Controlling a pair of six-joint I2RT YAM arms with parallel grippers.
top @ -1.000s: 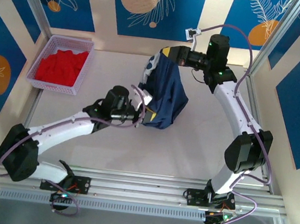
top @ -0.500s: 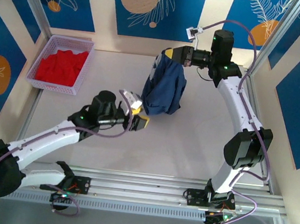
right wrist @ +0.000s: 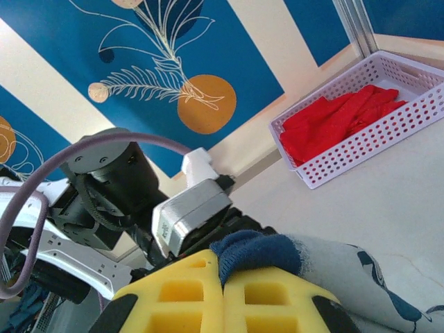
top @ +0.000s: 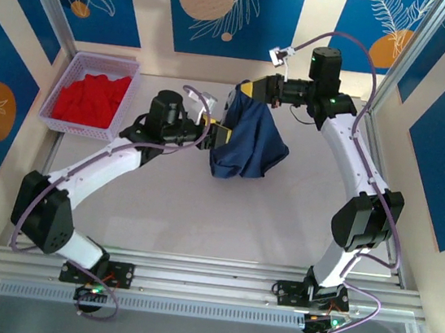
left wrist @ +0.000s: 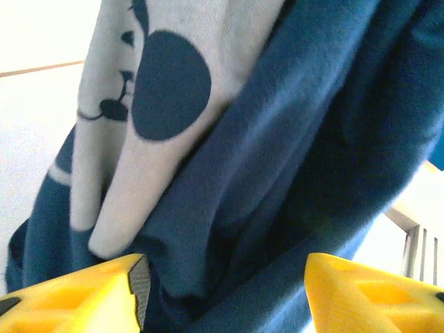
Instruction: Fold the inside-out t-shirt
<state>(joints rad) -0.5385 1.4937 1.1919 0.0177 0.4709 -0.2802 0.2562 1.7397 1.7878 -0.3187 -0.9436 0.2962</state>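
Above the pale table (top: 160,207), upper centre, the right gripper (top: 246,89) clamps the navy cloth t-shirt (top: 254,144) aloft, likely presenting it to the spread-apart left gripper (top: 220,132).

A robot lab cell: aluminium frame (top: 208,273), leaf-printed wall panels (top: 226,11), white table (top: 200,213).

The pale table (top: 281,223) bears a lilac mesh basket (top: 80,126) at its far-left corner; red cloth (top: 92,98) fills it.

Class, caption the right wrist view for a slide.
Right gripper pinching a fold of the navy t-shirt, red garment in basket behind.
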